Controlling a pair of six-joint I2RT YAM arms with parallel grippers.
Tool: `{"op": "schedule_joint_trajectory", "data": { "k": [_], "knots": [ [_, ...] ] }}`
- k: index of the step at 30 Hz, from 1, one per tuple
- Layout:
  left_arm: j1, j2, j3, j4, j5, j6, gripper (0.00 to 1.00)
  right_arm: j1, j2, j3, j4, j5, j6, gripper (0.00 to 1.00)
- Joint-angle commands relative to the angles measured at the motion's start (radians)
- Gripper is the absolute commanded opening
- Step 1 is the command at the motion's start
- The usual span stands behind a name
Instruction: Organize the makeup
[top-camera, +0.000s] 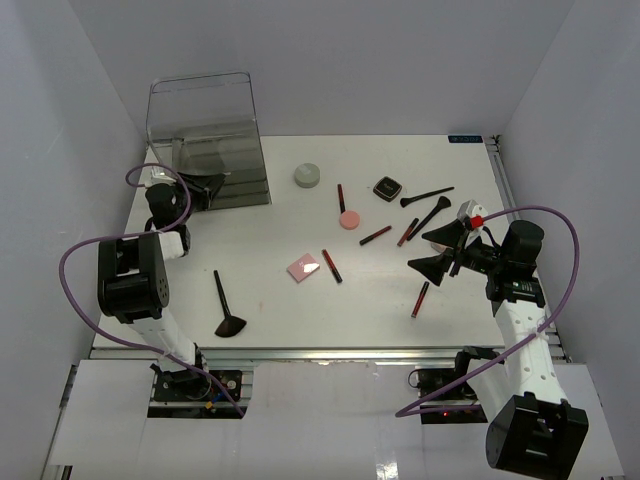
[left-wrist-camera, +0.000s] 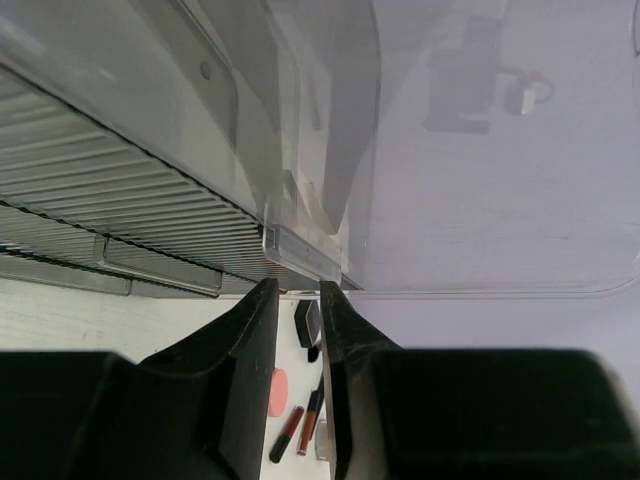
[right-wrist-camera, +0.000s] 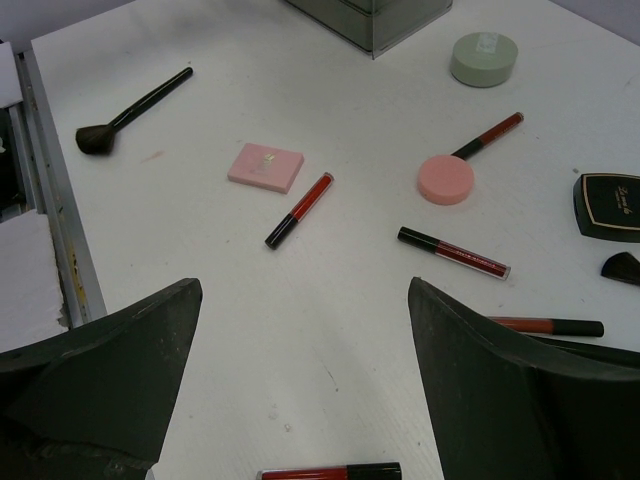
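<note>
The makeup lies scattered on the white table: grey jar (top-camera: 308, 176), pink disc (top-camera: 349, 219), black compact (top-camera: 388, 188), pink compact (top-camera: 303, 267), a brush (top-camera: 224, 305) at the left, two brushes (top-camera: 427, 196) at the right, and several red-and-black sticks (top-camera: 331, 265). My left gripper (left-wrist-camera: 297, 288) is at the front of the clear drawer box (top-camera: 205, 130), its jaws narrowed. Its tips reach the clear handle tab (left-wrist-camera: 300, 252), with table and makeup showing in the gap. My right gripper (right-wrist-camera: 305, 287) hovers wide open over bare table, with a stick (right-wrist-camera: 330, 471) just below it.
The drawer box stands at the back left, its ribbed part showing at the left of the left wrist view. A metal rail (right-wrist-camera: 45, 190) runs along the table's near edge. White walls close in both sides.
</note>
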Motion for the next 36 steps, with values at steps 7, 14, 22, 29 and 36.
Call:
{"op": "schedule_joint_trajectory", "data": {
  "k": [7,14,22,29,36],
  "knots": [
    [0.004,-0.010,0.020,0.112,-0.020,-0.045,0.34,0.006,0.008,0.011,0.006,-0.029,-0.015,0.90],
    [0.004,-0.032,-0.009,0.144,-0.024,-0.053,0.39,0.004,0.007,0.010,0.006,-0.031,-0.015,0.90],
    [0.004,-0.006,0.042,0.054,-0.043,-0.050,0.39,0.004,0.008,0.010,0.006,-0.029,-0.015,0.90],
    [0.005,0.011,0.047,0.051,-0.070,-0.068,0.25,0.004,0.008,0.010,0.006,-0.030,-0.015,0.90],
    [0.012,0.023,0.067,0.041,-0.061,-0.070,0.24,0.004,0.005,0.010,0.006,-0.034,-0.017,0.90]
  ]
}}
